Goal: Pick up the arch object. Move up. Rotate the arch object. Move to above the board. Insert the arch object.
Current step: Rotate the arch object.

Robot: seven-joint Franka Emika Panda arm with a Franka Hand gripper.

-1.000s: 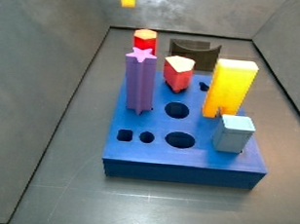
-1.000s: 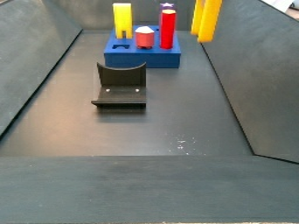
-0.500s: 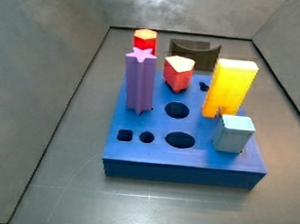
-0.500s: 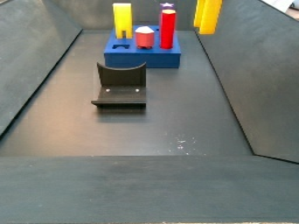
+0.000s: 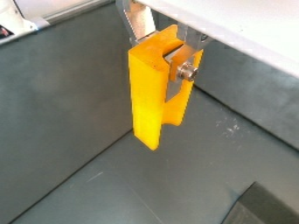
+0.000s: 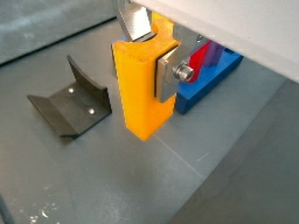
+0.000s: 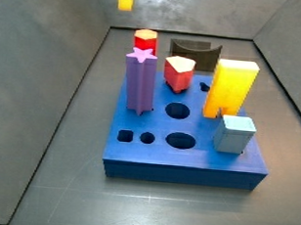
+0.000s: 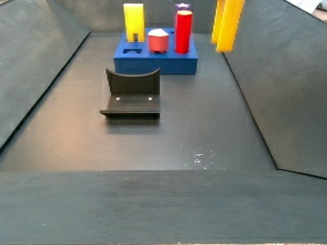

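Hand [image 5: 173,54]: pinching the arch object [image 5: 152,92], hanging vertically, high off the floor.
Reason: clearance before reaching the board [image 7: 183,146].

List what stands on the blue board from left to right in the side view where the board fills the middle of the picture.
Purple star post → red hexagonal post just behind it → red block with the pale top → tall yellow block → light blue cube, all on the board. The gripper is out of that view.

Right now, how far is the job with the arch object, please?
Done: the gripper has the arch object clamped between its fingers and lifted clear of the floor. In hand: it hangs upright in the air, off to the side of the board. Left: moving above the board and inserting it.
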